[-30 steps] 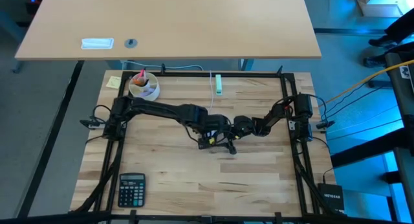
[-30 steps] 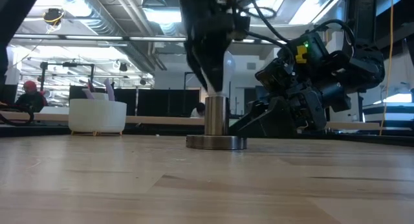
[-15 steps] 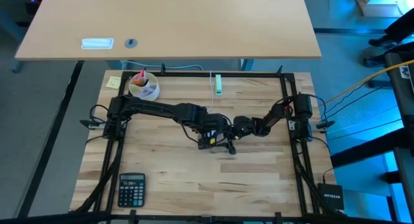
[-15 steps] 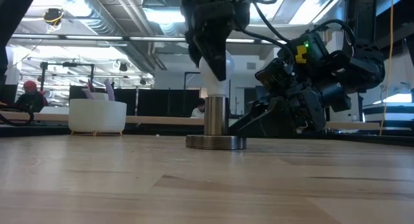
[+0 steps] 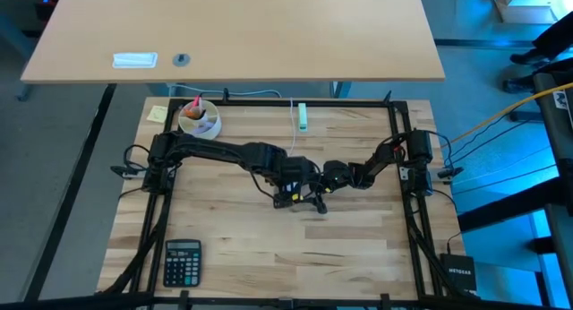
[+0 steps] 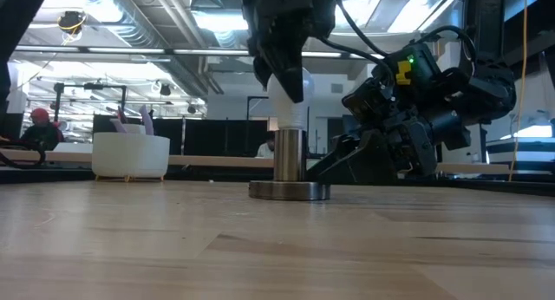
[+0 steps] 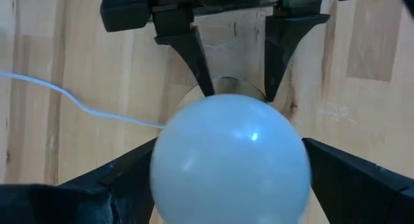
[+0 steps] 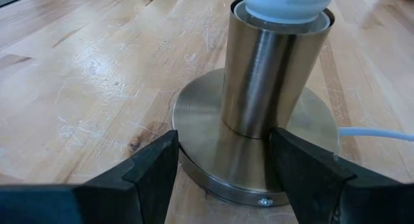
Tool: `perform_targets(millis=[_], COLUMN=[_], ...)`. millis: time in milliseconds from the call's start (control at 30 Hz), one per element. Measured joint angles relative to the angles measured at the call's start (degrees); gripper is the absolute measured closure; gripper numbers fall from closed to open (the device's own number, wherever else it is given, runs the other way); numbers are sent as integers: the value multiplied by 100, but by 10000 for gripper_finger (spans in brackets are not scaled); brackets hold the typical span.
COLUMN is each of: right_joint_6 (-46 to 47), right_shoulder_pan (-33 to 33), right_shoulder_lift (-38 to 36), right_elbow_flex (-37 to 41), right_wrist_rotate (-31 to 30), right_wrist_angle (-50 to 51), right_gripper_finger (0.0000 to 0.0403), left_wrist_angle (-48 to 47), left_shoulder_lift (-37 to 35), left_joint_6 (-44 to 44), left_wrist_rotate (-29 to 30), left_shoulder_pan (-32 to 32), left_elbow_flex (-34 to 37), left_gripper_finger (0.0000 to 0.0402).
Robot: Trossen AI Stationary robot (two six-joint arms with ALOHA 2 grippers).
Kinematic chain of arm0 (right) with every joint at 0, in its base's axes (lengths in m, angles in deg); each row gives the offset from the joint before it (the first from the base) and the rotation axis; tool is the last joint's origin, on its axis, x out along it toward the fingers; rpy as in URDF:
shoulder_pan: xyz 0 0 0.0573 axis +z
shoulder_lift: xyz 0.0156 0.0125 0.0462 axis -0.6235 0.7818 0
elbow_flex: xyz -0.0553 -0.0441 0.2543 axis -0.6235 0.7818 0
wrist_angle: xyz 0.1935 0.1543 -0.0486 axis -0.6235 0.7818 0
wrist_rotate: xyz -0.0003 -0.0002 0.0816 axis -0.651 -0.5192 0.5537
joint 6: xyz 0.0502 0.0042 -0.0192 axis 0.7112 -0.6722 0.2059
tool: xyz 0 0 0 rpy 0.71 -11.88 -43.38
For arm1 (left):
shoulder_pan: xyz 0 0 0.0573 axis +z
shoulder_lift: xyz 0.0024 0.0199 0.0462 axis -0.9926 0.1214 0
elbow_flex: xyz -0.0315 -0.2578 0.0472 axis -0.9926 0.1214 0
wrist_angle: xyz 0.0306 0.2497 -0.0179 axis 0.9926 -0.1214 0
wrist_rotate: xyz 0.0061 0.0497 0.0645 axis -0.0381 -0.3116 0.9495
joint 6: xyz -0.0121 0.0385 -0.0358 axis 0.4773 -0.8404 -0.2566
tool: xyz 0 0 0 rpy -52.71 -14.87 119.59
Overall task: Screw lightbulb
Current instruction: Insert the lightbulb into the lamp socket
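perhaps the lightbulb (image 7: 229, 160), gripped by the left claw (image 6: 284, 61), cross-threads if tilted; the right claw (image 8: 223, 166) steadies the socket (image 8: 275, 81).

Both arms meet mid-table (image 5: 233, 265); left pincer (image 5: 294, 186) beside right pincer (image 5: 324, 179); calculator (image 5: 182, 261) near front-left corner.

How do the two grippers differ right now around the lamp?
The left gripper comes from above, fingers flanking the white lightbulb; the right gripper sits low at table level, fingers astride the metal socket above its round base. The left is higher, at the bulb; the right steadies the socket. Both work one lamp.
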Motion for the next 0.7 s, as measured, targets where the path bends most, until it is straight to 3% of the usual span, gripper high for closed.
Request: perform_targets(millis=[433, 700], right_joint_6=[-5, -8], right_shoulder_pan=[0, -2], right_shoulder_lift=[-1, -2], right_elbow_flex=[0, 0], right_wrist_rotate=[0, -2], right_wrist_angle=[11, 26], right_gripper_finger=[155, 155], left_wrist_angle=[-100, -711], left_shoulder_lift=[-2, -2], left_joint_6=[-148, 110], left_wrist_rotate=[2, 13], left_shoulder_pan=[27, 74], left_elbow_flex=[-449, -925], left_gripper_finger=[64, 64])
